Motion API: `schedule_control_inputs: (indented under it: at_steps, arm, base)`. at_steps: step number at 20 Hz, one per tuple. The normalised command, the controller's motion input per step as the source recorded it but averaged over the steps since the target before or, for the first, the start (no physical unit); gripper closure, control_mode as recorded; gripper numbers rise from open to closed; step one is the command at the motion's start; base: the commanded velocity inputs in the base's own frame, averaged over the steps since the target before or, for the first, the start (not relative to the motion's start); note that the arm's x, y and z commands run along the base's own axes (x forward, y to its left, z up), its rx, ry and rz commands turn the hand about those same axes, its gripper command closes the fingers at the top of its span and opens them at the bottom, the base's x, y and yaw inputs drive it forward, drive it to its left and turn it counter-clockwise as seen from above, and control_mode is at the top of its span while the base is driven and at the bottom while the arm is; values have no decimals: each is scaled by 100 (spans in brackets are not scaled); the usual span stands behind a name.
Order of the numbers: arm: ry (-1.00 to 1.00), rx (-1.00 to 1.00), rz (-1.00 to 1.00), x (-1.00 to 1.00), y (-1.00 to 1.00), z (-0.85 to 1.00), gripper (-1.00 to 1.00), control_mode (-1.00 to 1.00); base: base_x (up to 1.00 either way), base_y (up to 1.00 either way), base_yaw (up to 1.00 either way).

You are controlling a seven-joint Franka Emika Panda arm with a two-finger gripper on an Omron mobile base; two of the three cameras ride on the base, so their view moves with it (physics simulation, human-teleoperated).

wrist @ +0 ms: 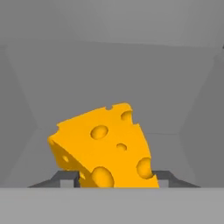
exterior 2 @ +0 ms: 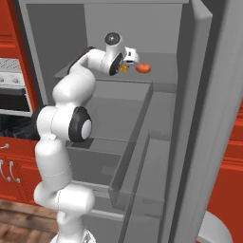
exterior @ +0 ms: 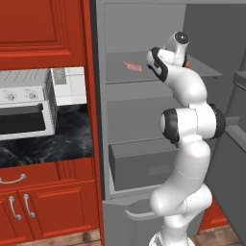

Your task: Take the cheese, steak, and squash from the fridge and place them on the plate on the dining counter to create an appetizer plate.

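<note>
Yellow-orange cheese point(wrist: 105, 146) sits right between my fingertips point(wrist: 65, 180), one dark tip at each lower corner of the wedge. My gripper point(exterior 2: 124, 64) looks closed onto it, though actual contact I can't confirm from the hand view. Wedge is tilted, holes facing me, on the upper shelf point(exterior: 120, 72) of the open fridge point(exterior 2: 199, 118). Just beyond my hand on that shelf: an orange-red round item point(exterior 2: 143, 68). Steak point(exterior: 132, 66) lies flat further left on the same shelf, apart from my hand.

Cheese point(wrist: 105, 146): yellow-orange holed wedge, tilted, on upper fridge point(exterior: 139, 125) shelf. Steak point(exterior: 132, 66): flat pink slab, same shelf.
</note>
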Motion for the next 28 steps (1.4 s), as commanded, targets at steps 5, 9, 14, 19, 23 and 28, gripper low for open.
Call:
schedule_control_inputs:
  at_steps: [5, 9, 14, 19, 23, 28]
  arm:
    - [-4, 0, 0, -2, 37, -17, 100, -100]
    - [-21, 0, 0, -42, 31, -2, 100, -100]
    - [-35, 0, 0, -93, 17, 0, 100, -100]
    - [-35, 0, 0, -100, 1, 0, 100, -100]
    - [-18, 0, -4, -100, 0, 11, 100, -100]
    - [-3, 0, -5, -100, 0, 53, 100, -100]
  base:
    - [0, 0, 0]
    - [0, 0, 0]
    - [0, 0, 0]
    - [0, 0, 0]
    - [0, 0, 0]
    - [0, 0, 0]
